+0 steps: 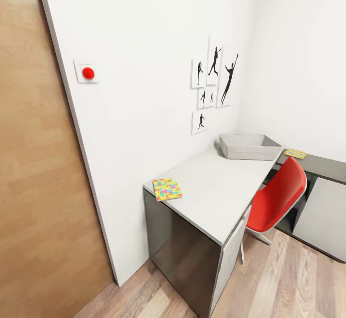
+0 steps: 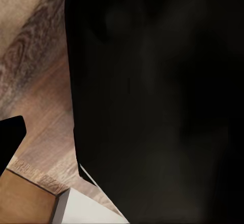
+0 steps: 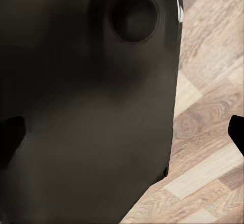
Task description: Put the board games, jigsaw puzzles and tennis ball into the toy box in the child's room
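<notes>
One jigsaw puzzle [image 1: 166,189], a bright multicoloured square, lies at the near end of the table [image 1: 226,188]. The light grey toy box [image 1: 250,146] stands at the far end of that top, against the wall. The other jigsaw puzzle [image 1: 295,153] rests on the lower dark top beyond the box. The board games, bed and tennis ball are out of view. My right gripper [image 3: 122,135] is open, its fingertips [image 3: 10,132] spread wide over my dark body and the plank floor. On the left gripper [image 2: 122,142], one fingertip [image 2: 11,140] sits far out at the frame's edge.
A red chair [image 1: 278,195] is pulled up to the desk on the right. A wooden door [image 1: 38,164] fills the left, next to a white wall with a red button [image 1: 88,73] and black silhouette pictures [image 1: 214,82]. Pale cabinet fronts [image 1: 319,217] stand at right.
</notes>
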Robot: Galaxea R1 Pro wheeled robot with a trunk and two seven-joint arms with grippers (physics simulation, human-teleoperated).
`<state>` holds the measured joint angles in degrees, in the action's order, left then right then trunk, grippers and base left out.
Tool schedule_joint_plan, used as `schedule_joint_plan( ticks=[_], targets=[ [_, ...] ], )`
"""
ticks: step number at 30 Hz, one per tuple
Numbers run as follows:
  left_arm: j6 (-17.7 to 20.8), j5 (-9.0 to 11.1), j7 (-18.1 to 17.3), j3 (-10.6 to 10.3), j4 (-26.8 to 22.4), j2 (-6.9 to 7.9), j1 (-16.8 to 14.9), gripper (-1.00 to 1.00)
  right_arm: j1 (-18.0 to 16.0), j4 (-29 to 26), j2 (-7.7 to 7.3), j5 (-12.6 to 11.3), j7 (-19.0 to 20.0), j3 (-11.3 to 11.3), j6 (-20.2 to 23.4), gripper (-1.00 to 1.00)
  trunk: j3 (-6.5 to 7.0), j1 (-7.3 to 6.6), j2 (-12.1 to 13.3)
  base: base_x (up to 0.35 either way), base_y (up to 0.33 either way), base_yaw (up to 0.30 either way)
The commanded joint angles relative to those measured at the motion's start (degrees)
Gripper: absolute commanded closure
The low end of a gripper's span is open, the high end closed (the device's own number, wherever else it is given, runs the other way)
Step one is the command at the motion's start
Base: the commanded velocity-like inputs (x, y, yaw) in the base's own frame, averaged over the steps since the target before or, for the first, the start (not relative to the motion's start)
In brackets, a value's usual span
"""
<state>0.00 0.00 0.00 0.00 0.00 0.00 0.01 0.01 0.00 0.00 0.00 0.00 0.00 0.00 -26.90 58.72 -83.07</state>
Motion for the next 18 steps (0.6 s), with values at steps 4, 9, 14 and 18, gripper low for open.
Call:
schedule_joint_plan(
  ticks=[4, 9, 14, 18],
  targets=[
    [-0.1, -0.1, 0.0, -0.1, -1.0, 0.98, 1.0, -1.0, -1.0, -1.0, 0.68, -0.1, 0.0, 0.1, 0.1, -1.0, -0.03, 0.0, 0.0, 0.0, 0.0, 0.0],
    [-0.1, -0.1, 0.0, -0.1, -1.0, 1.34, 1.1, -1.0, -1.8, -1.1, 0.68, -0.1, 0.0, 0.1, 0.1, -1.0, -0.03, 0.0, 0.0, 0.0, 0.0, 0.0],
    [-0.1, -0.1, 0.0, -0.1, -1.0, 1.34, 1.1, -1.0, -1.8, -1.1, 0.68, -0.1, 0.0, 0.1, 0.1, -1.0, -0.03, 0.0, 0.0, 0.0, 0.0, 0.0],
    [-0.1, -0.1, 0.0, -0.1, -1.0, 1.34, 1.1, -1.0, -1.8, -1.1, 0.68, -0.1, 0.0, 0.1, 0.1, -1.0, -0.03, 0.0, 0.0, 0.0, 0.0, 0.0]
  ],
)
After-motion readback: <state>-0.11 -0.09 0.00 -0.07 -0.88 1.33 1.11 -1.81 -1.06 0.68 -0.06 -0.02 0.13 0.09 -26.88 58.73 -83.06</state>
